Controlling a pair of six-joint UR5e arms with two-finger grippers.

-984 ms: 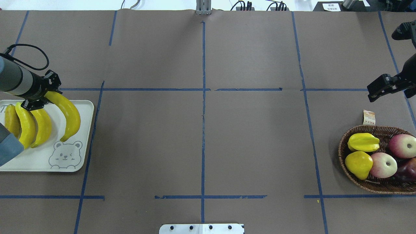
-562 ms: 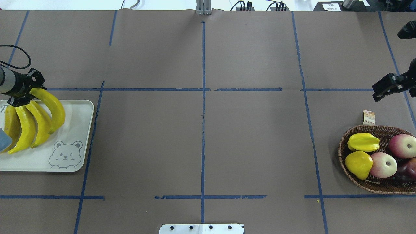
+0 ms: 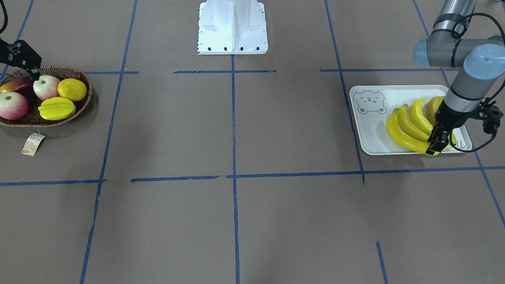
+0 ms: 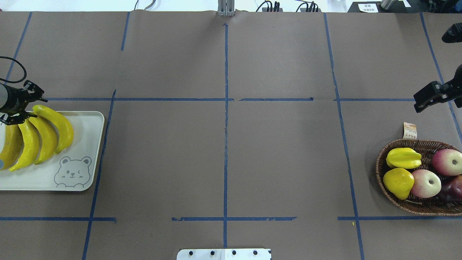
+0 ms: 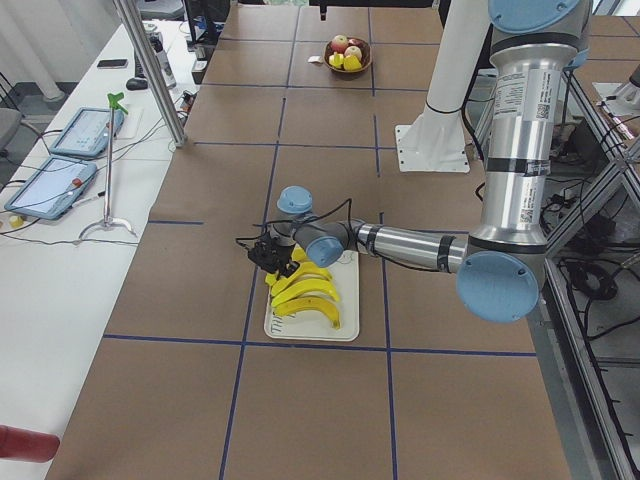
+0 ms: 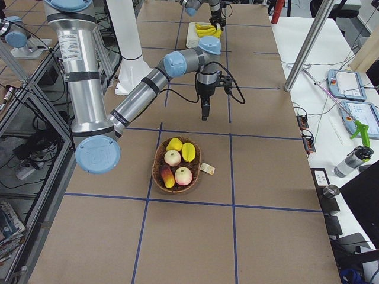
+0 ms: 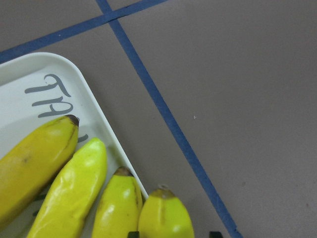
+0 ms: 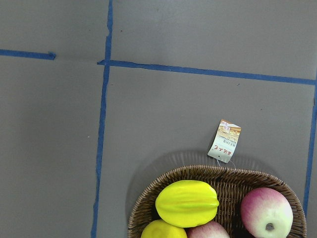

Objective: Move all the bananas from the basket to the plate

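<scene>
Pulling away, the left gripper (image 4: 28, 107) could drag the outermost banana (image 4: 54, 124), whose stem end overhangs the plate (image 4: 85, 144) rim directly beneath it, and tip it off. The jaws look released, parted slightly wider than that end, with one fingertip (image 7: 132, 233) touching it. Far to its right the basket (image 4: 382, 180) lies near the right gripper (image 4: 420, 103), which is open and empty.

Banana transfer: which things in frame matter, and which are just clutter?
Job:
- bananas, all four on the plate
- plate
- basket, no bananas left in it
- left gripper, at the outermost banana's tip

Clutter:
- starfruit
- yellow fruit
- apples
- dark red fruit
</scene>
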